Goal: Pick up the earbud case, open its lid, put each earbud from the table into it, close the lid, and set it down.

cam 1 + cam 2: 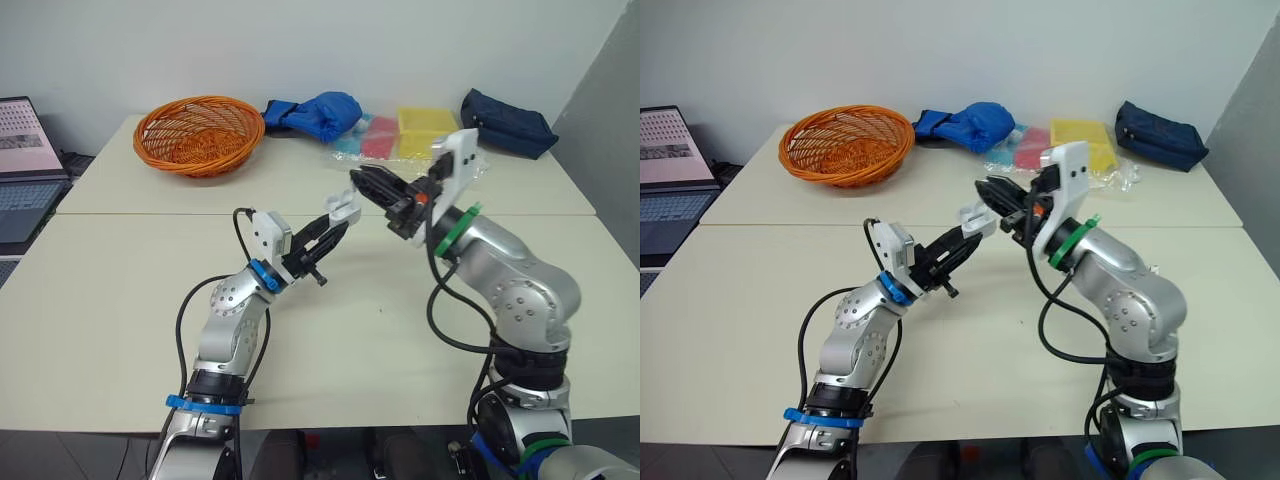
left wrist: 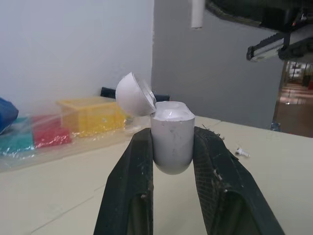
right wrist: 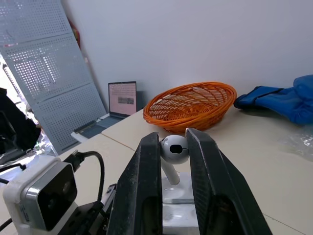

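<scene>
Two grippers meet above the middle of the counter point(image 1: 120, 300). The left gripper point(image 1: 335, 224) is clamped on the white earbud case point(image 2: 171, 137), held clear of the surface, its lid point(image 2: 134, 94) hinged open. The right gripper point(image 1: 362, 181), at 1 o'clock from the case, pinches one earbud point(image 3: 174, 148) by its head, stem pointing towards the open case, not touching. An orange basket point(image 1: 198, 133) sits at 11 o'clock.

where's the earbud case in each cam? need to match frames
Left eye view: earbud case mid-frame, at the left gripper tips, above the table.
Right eye view: case mid-frame, same grip.
Left wrist view: case clamped between the fingers, lid open.
Right wrist view: case at the stem of the earbud held by the right gripper.
Landmark: orange basket, in both eye views and the right wrist view.
</scene>
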Controlling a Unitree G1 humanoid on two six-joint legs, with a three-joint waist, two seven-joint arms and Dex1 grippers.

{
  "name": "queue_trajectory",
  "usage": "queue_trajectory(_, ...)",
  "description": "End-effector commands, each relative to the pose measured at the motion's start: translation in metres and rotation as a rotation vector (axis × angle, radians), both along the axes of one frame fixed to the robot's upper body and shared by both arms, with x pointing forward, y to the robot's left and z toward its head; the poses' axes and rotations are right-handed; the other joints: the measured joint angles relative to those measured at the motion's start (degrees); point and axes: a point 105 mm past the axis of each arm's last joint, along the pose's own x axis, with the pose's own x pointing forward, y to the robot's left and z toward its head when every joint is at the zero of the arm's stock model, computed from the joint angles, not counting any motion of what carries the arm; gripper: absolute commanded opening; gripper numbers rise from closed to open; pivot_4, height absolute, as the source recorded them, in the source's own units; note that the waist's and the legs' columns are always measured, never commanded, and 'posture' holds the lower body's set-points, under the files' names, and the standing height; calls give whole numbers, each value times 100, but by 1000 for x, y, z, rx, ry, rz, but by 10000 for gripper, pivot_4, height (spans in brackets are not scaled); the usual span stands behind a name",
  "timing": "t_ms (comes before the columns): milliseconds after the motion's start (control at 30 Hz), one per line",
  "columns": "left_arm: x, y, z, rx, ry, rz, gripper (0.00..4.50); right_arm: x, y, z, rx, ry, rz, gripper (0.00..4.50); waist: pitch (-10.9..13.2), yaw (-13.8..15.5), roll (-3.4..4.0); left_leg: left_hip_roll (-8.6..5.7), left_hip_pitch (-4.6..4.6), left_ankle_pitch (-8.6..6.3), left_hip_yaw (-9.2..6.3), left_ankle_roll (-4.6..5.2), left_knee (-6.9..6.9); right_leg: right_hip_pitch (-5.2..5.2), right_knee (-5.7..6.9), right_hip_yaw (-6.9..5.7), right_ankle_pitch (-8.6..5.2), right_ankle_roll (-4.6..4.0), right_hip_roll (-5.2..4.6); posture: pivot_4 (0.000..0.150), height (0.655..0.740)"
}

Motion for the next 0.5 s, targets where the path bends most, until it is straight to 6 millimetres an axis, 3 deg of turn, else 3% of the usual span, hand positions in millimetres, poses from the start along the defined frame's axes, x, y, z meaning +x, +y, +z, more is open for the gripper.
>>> queue_trajectory(33,-3,-2,11,-10,-52,-5,7691,-2,-1,8,3,-56,-14,3895,0,-3,0,1,1,0,-1,0,0,0,1,1,0,-2,2,1500,7400)
queue_trajectory(500,-2,-3,14,-7,-71,-10,7691,2,6,-11,-34,-23,-36,3895,0,-4,0,2,-1,0,-3,0,-1,0,-1,1,-1,-4,2,1500,7400)
